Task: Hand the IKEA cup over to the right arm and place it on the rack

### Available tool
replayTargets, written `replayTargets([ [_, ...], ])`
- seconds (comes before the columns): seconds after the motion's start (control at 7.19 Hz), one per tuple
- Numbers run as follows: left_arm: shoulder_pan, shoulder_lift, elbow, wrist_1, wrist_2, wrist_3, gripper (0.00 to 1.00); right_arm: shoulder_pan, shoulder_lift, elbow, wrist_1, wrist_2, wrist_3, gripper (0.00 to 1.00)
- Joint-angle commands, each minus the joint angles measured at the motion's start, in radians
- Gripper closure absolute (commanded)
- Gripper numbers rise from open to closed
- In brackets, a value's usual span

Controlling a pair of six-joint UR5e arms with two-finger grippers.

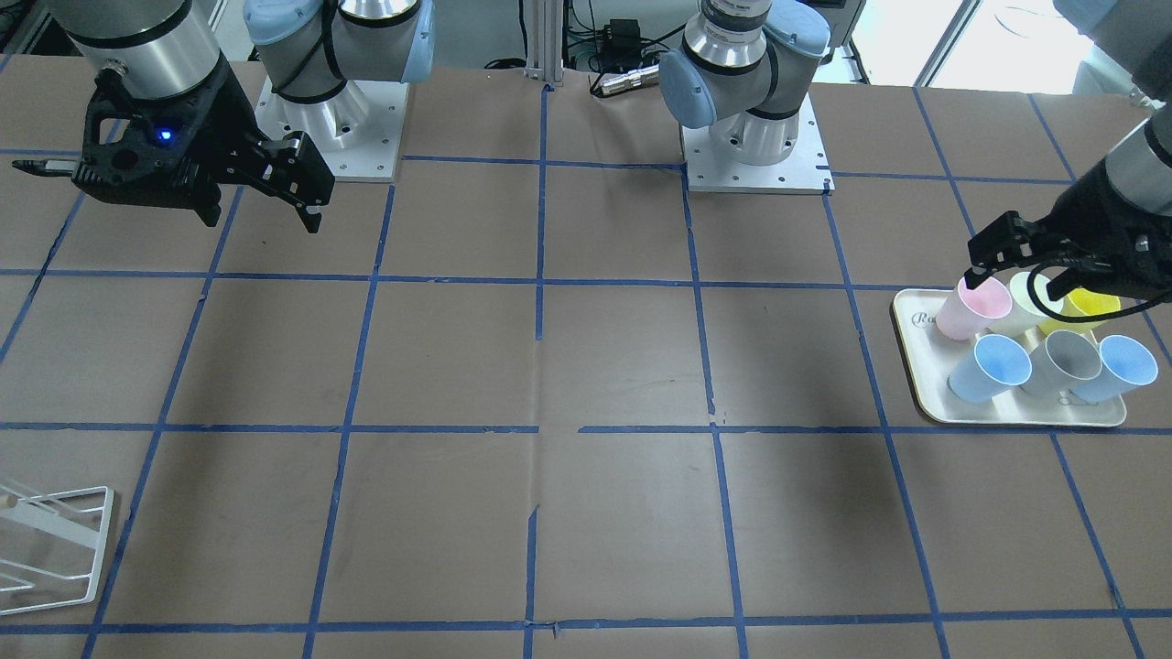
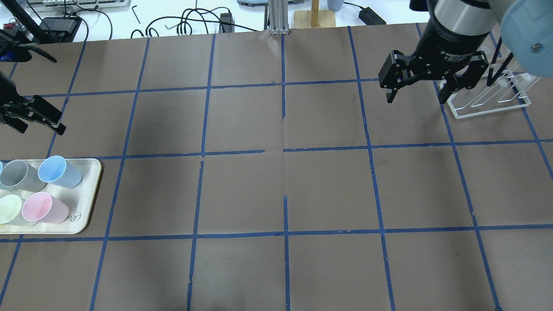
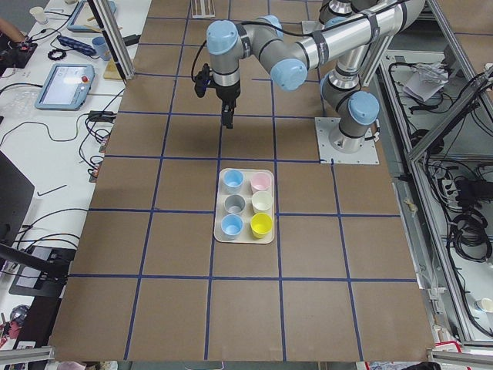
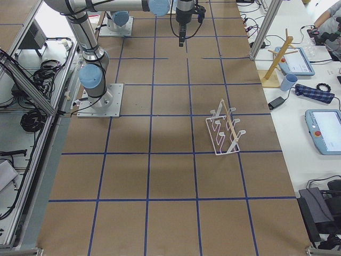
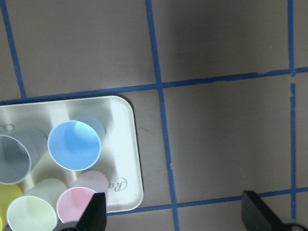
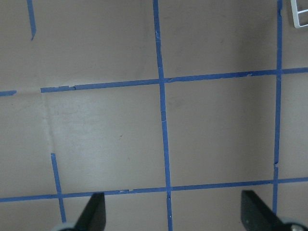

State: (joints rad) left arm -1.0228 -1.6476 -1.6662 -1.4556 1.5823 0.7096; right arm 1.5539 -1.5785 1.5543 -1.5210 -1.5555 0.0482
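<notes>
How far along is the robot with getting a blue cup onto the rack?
Nothing is done yet. Both blue cups sit on the tray and the rack holds no cup. In hand: the left hand hangs open near the tray, empty. Left: grasp, pass to the open right hand, rack it.

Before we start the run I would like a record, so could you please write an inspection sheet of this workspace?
Surface: table under brown paper with a blue tape grid.
Job's things: blue cup and second blue cup upright on the cream tray; rack at the opposite end, no cup on it.
Clutter: grey cup, pink cup, cream cup, yellow cup share the tray.
Grippers: left gripper raised by the tray, jaws open, empty; right gripper raised towards the rack's end, jaws open, empty.
Cables: black loop at the left gripper; bundles beyond the table's far edge.
Surroundings: tablet and wooden stand on the side bench.
</notes>
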Motion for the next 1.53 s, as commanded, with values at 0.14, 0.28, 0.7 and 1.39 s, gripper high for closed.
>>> replayTargets([
  [0.14, 0.113, -0.110, -0.023, 0.162, 0.002, 0.301, 0.00, 0.000, 0.000, 0.001, -0.001, -0.002, -0.001, 0.00],
  [0.28, 0.137, -0.148, -0.032, 0.219, 0.002, 0.362, 0.00, 0.000, 0.000, -0.002, 0.001, 0.000, -0.001, 0.00],
  [0.7, 0.148, -0.231, -0.032, 0.288, 0.001, 0.445, 0.14, 0.000, -0.005, 0.004, -0.001, 0.051, -0.011, 0.00],
  [1.39, 0.148, -0.302, -0.032, 0.287, 0.007, 0.438, 0.25, 0.000, -0.014, 0.007, -0.001, 0.048, -0.011, 0.00],
])
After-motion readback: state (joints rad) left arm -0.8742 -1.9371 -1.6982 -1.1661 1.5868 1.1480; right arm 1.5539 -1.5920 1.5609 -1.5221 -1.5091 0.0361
